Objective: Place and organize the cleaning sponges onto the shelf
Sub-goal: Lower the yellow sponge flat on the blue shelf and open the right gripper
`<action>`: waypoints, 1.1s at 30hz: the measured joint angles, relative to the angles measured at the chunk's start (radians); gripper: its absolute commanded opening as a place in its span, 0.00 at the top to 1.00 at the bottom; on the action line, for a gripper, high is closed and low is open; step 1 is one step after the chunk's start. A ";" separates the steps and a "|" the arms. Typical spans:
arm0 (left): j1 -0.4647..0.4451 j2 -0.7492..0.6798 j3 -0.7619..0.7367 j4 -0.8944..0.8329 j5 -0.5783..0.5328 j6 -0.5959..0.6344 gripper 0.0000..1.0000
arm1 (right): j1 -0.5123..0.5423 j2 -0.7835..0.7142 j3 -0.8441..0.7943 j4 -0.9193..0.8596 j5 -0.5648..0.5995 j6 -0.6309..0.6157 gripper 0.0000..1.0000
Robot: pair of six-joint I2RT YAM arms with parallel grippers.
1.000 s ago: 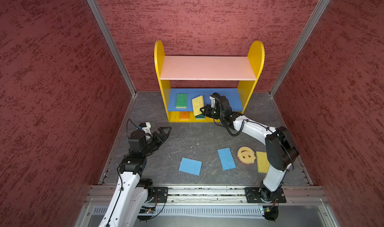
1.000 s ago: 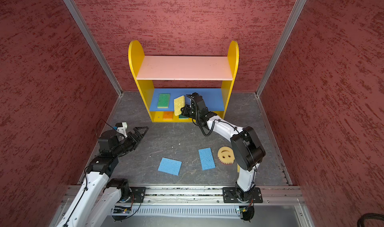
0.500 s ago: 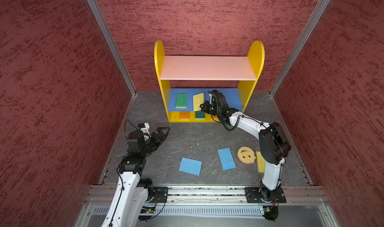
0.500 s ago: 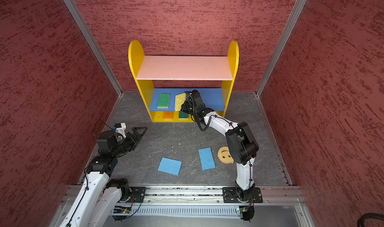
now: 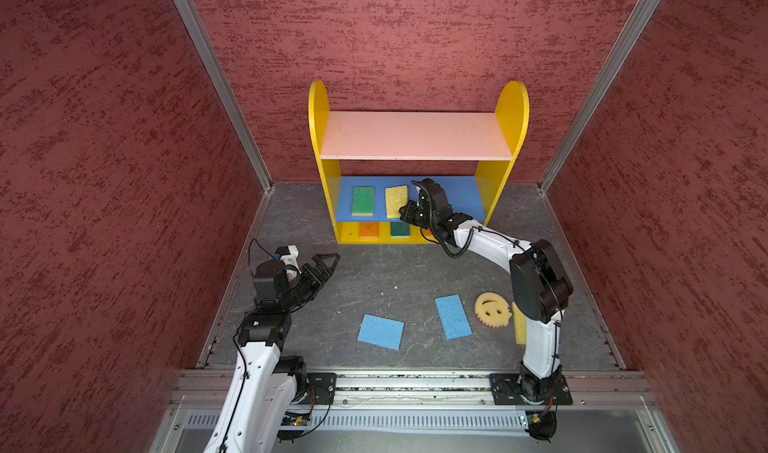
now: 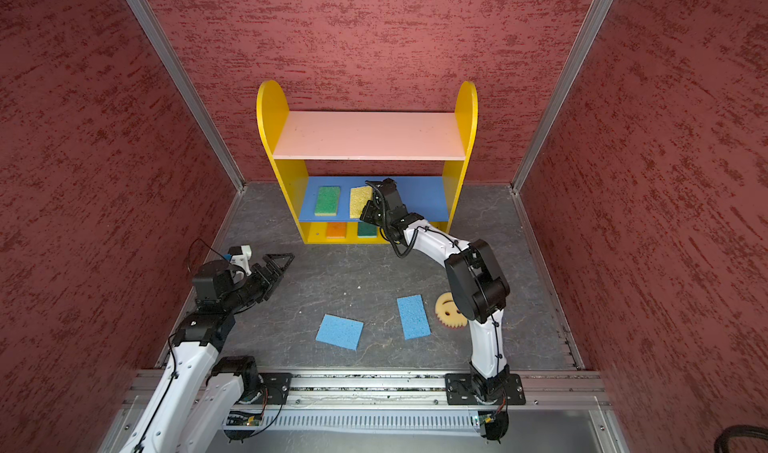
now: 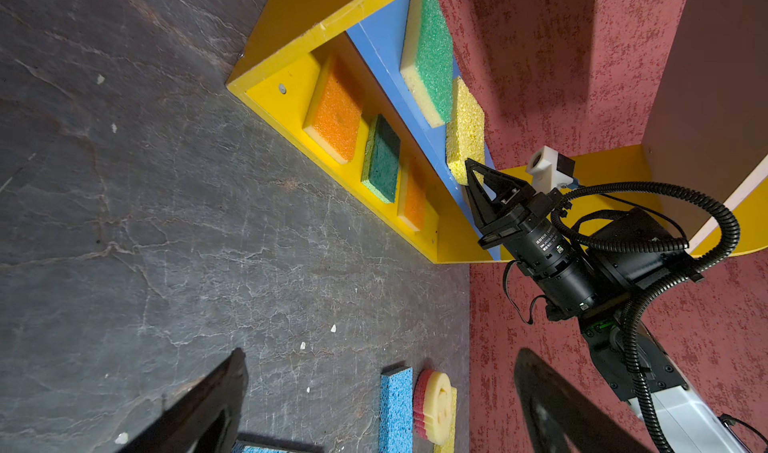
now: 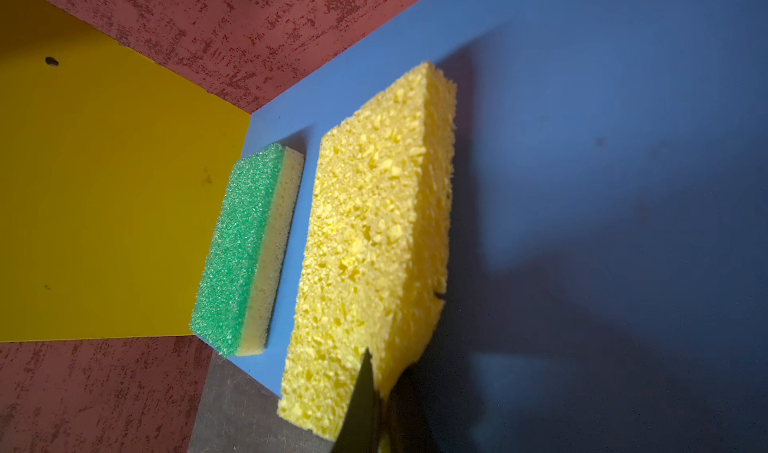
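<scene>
The shelf (image 5: pixel 318 139) (image 6: pixel 272 131) stands at the back wall. My right gripper (image 5: pixel 409 212) (image 8: pixel 370 372) is shut on the near end of a yellow sponge (image 5: pixel 395 201) (image 8: pixel 374 243). That sponge is over the blue middle board (image 5: pixel 461 199), beside a green sponge (image 5: pixel 363 201) (image 8: pixel 245 255), and its near end overhangs the board's front edge. On the bottom board lie an orange sponge (image 5: pixel 369 230), a dark green one (image 5: pixel 400 230) and a second orange one (image 7: pixel 413 199). My left gripper (image 5: pixel 324 266) (image 7: pixel 380 355) hangs open and empty above the floor at the left.
Two blue sponges (image 5: pixel 380 331) (image 5: pixel 453 317) and the round smiley-face sponge (image 5: pixel 492 309) lie on the grey floor near the right arm's base. A yellow sponge (image 5: pixel 519 324) is half hidden behind that arm. Red walls close in on three sides.
My right gripper has carried the yellow sponge a little further in and down over the blue board, where it now lies flatter. The left arm has shifted only slightly.
</scene>
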 measured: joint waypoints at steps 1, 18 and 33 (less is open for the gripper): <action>0.001 0.000 0.000 0.000 0.000 0.000 0.00 | 0.000 0.000 0.000 0.000 0.000 0.000 0.98; 0.003 -0.006 -0.006 -0.008 0.005 0.000 0.01 | 0.000 -0.004 -0.010 0.043 0.025 0.004 0.64; 0.008 -0.021 -0.007 -0.014 0.014 0.000 0.01 | 0.000 -0.058 -0.064 0.038 0.077 0.012 0.52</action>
